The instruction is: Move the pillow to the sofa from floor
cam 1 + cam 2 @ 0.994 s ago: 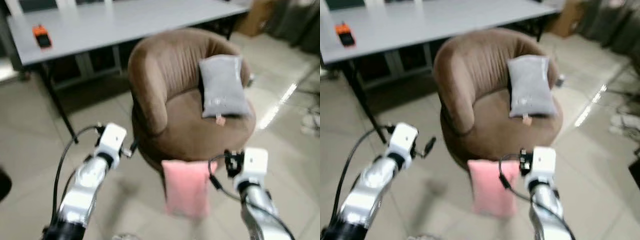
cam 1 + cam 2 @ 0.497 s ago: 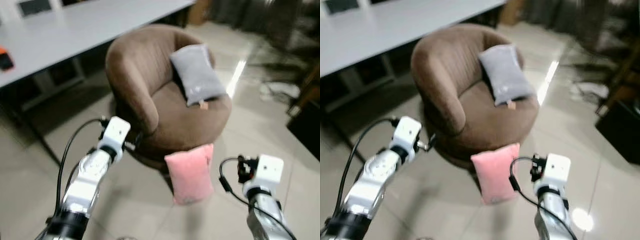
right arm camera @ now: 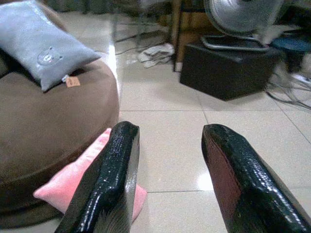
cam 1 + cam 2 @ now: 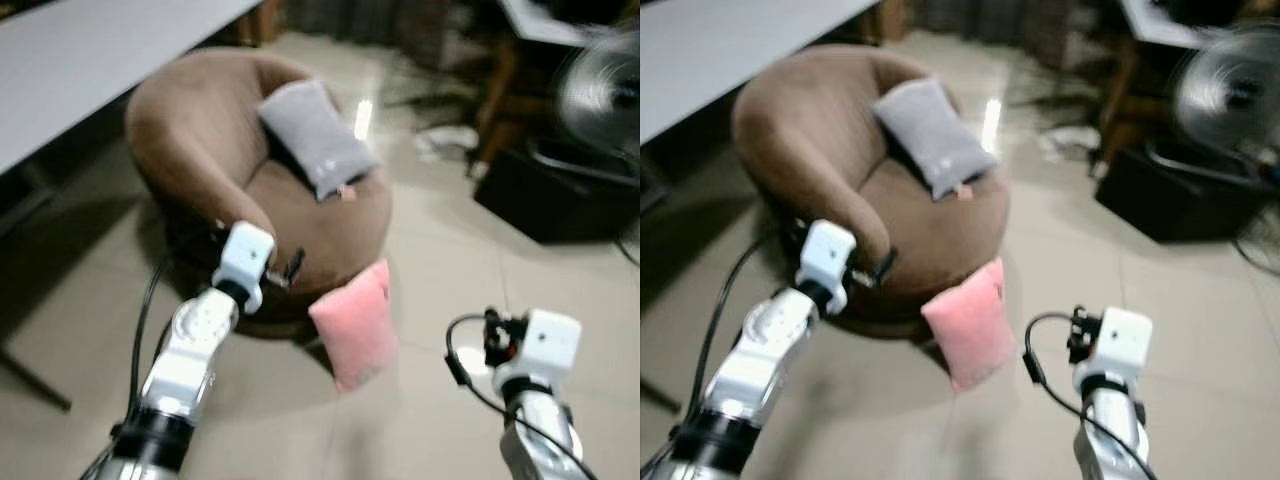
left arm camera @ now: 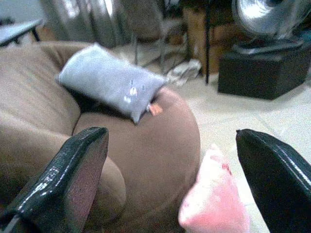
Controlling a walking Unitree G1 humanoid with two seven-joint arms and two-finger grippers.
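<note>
**Approach phase: pink pillow on the floor, nothing grasped**

While the head views are blurred, likely from the robot walking or turning, the layout reads clearly enough. The pink pillow (image 4: 353,325) stands on edge on the tiled floor (image 4: 440,260), leaning against the front base of the brown sofa (image 4: 200,150), a round tub chair. It touches the sofa but is not on the seat. A grey pillow (image 4: 312,135) already lies on the seat against the backrest, so most of the front seat area is free for the drop.

Left gripper (image 5: 170,179) is raised near the sofa's front edge, fingers spread wide, nothing between them; its wrist view looks across the seat with the pink pillow low beside the sofa. Right gripper (image 3: 170,189) sits further from the sofa, over bare floor, fingers apart and empty, pink pillow just beyond one fingertip.

My read: both arms are held forward and open to pre-shape a two-sided pinch on the pillow. Soft, upright, leaning, so it may flop when touched. A fan (image 4: 1230,90) and a black box (image 4: 1170,195) stand well apart from the sofa.
</note>
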